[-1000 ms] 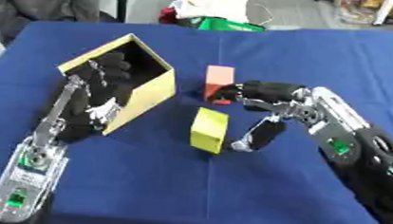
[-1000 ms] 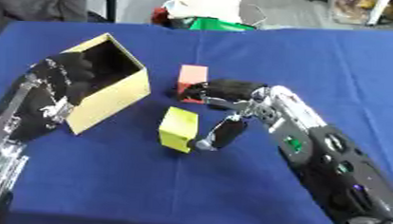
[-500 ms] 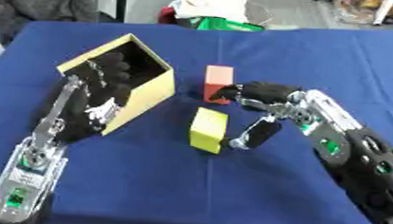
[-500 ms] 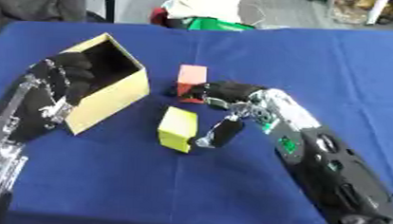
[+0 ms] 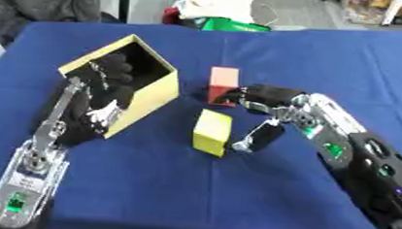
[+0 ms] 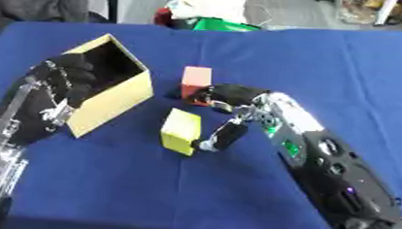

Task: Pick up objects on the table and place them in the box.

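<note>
Two head-mounted eyes, both looking steeply down at the blue table (image 5: 235, 195) from close in.
The left eye view and right eye view share nearly everything: the tan box (image 5: 158, 92), the yellow block (image 6: 180, 131), the red block (image 5: 224, 80), with both arms entering from the lower corners; the right eye view sets everything slightly further left.

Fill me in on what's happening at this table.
A humanoid robot is clearing blocks off a blue table into a tan box. Its left robot hand holds the box's near side. Its right robot hand reaches between a red block and a yellow block; neither is lifted yet.
</note>
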Robot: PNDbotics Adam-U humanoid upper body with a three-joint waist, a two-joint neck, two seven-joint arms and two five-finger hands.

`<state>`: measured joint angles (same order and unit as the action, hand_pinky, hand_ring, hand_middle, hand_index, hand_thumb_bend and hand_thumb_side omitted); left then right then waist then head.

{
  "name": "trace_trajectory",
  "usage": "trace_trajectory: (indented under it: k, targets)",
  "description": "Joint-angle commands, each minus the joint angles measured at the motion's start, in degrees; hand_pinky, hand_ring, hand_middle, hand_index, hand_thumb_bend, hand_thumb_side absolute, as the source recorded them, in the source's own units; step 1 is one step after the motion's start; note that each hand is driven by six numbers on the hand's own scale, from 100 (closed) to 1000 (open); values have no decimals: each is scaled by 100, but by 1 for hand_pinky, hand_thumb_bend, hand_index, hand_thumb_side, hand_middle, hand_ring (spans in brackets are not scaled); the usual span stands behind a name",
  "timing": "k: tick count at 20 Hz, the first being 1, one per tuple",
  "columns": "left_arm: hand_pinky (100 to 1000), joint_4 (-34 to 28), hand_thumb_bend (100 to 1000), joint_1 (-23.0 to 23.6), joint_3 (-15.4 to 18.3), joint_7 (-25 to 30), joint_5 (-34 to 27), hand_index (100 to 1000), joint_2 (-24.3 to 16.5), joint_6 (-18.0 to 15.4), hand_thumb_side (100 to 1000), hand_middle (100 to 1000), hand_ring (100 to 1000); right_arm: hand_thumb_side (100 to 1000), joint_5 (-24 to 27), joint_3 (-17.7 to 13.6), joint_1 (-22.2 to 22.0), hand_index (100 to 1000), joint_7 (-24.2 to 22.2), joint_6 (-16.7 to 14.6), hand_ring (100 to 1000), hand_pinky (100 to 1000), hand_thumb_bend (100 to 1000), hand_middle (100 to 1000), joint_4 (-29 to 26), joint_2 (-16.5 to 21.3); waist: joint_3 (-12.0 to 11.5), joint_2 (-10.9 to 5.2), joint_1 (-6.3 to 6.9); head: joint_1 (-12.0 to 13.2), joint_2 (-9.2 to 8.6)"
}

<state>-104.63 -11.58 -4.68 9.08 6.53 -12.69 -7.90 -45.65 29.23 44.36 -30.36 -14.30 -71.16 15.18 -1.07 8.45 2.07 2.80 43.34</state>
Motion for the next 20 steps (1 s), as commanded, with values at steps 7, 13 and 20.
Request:
trace_trajectory:
  k: [7, 13, 20]
  targets:
    - [686, -91, 376, -46, 34, -8, -37, 859, -90, 16, 516, 708, 722, 385, -126, -104, 98, 769, 452, 89, 800, 782, 226, 672, 27, -34, -2, -70, 6, -16, 4]
    - [686, -100, 373, -54, 32, -12, -46, 859, -92, 15, 520, 708, 722, 295, -64, -166, 108, 621, 938, 268, 745, 754, 100, 527, 33, -10, -4, -74, 8, -17, 3]
    - [687, -116, 373, -60, 38, -22, -51, 859, -95, 11, 517, 707, 723, 257, 113, -291, 146, 551, 1279, 479, 715, 734, 100, 466, -57, 106, 9, -84, -4, 2, -10]
